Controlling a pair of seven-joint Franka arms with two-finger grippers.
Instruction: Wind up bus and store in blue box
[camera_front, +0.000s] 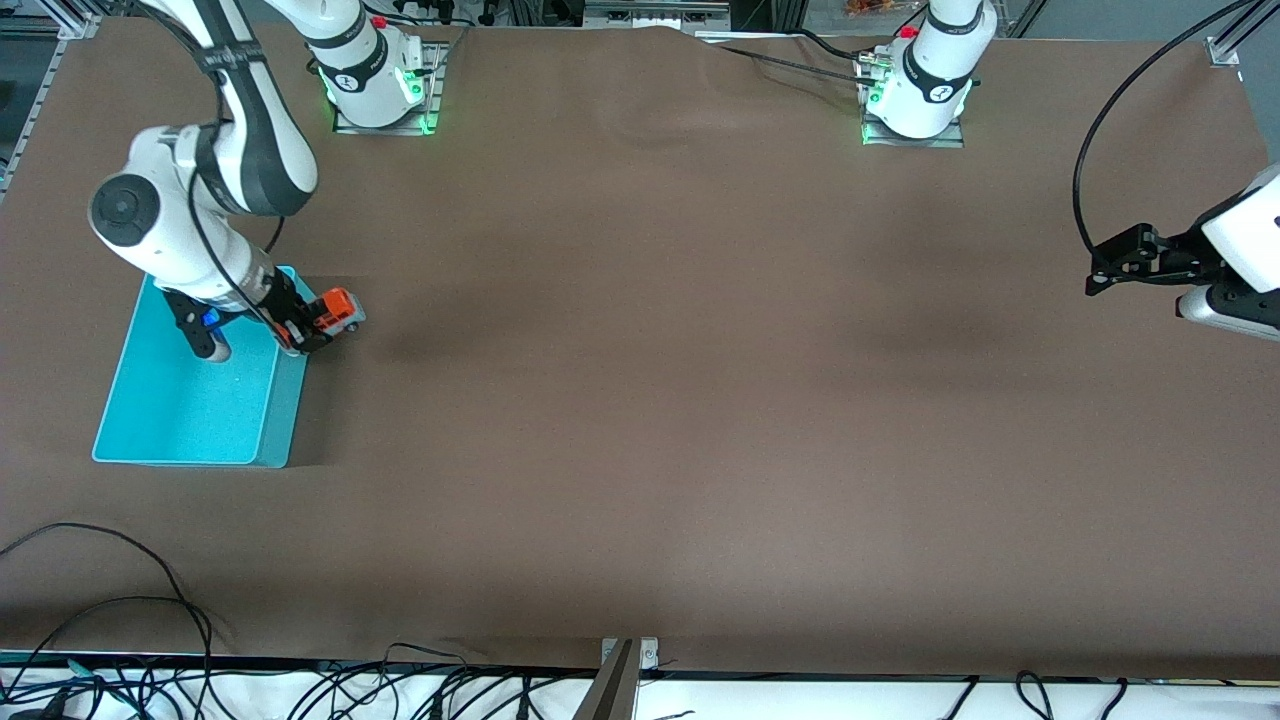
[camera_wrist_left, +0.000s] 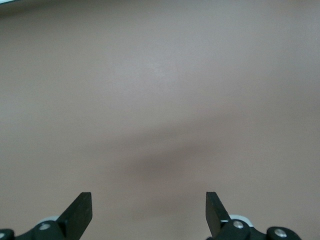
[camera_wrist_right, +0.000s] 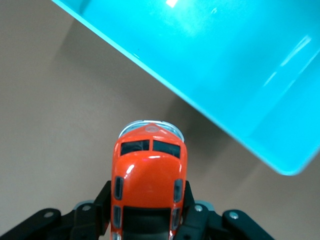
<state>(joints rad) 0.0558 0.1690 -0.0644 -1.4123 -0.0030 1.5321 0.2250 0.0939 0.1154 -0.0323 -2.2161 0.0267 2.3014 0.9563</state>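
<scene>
At the right arm's end of the brown table (camera_front: 640, 400) lies the light cyan-blue rectangular plastic box (camera_front: 190, 400), its long side running toward the front camera and its smooth inside bare where it shows. The right arm comes down from its base at the top of the front view and bends over the box's upper end, and the right gripper (camera_front: 318, 330) sits just past the box wall that faces the middle of the table. Its jaws are pinched on the sides of the small toy bus (camera_front: 338, 312), a van-like toy with a glossy orange roof and upper body, a dark roof panel and a pale grey-white lower edge. In the right wrist view the bus (camera_wrist_right: 149, 185) sits squarely between the black fingers (camera_wrist_right: 192, 212), nose pointing away from the wrist, with one corner of the box (camera_wrist_right: 240, 75) slanting across just beside it; the wheels hang well above the cloth. The bus is outside the box, close beside its rim. The middle of the table is plain brown cloth with soft shadows. At the left arm's end, the left gripper (camera_front: 1100, 280) waits in the air over bare cloth near the table's edge, and the left wrist view shows its two black fingertips (camera_wrist_left: 80, 210) spread wide with nothing between them.
</scene>
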